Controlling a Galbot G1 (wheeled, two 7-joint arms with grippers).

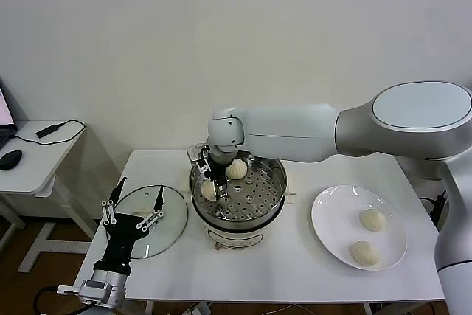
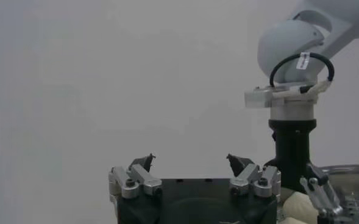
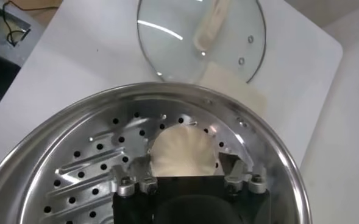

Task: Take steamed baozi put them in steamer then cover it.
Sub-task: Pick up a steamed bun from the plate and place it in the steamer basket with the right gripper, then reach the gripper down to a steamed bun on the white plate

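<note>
At frame centre your right gripper [image 1: 212,180] straddles a baozi [image 1: 209,190] in the steamer [image 1: 274,182], fingers spread; no legible writing; left gripper [image 1: 134,209] gapes empty.

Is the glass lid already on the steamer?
No, the glass lid lies on the table, beside the open steamer.

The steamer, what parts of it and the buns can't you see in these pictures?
- Head view: the right gripper and its arm cover part of the steamer tray and part of one baozi.
- Right wrist view: the gripper body hides the lower part of the baozi; the picture edge cuts off the steamer.
- Left wrist view: only part of the steamer and part of a baozi show.
</note>
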